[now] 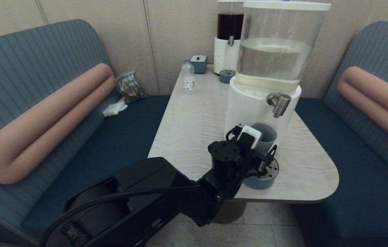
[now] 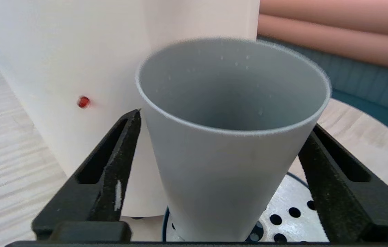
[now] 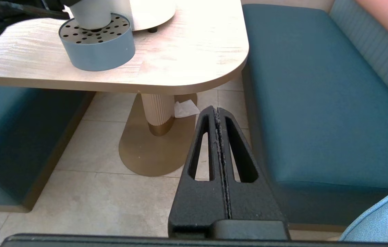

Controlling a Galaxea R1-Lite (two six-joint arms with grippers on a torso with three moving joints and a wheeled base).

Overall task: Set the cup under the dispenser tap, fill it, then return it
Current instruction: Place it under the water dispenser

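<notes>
Left gripper (image 2: 226,144) spread around cup (image 2: 230,137) on tray (image 3: 98,51), contact unclear; right gripper (image 3: 217,113) pressed together.

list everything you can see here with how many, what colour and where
cup: one, grey-blue, standing on the drip tray below the tap
drip tray: one, grey-blue, perforated metal top, near table edge
dispenser tap: one, steel, on the big dispenser
big dispenser: one, white base, clear tank, on table
dark-liquid dispenser: one, table's far end
bottle: one, clear, far left of table
table: one, pale wood
left claw: open, either side of the cup
right claw: shut, low beside the table
</notes>
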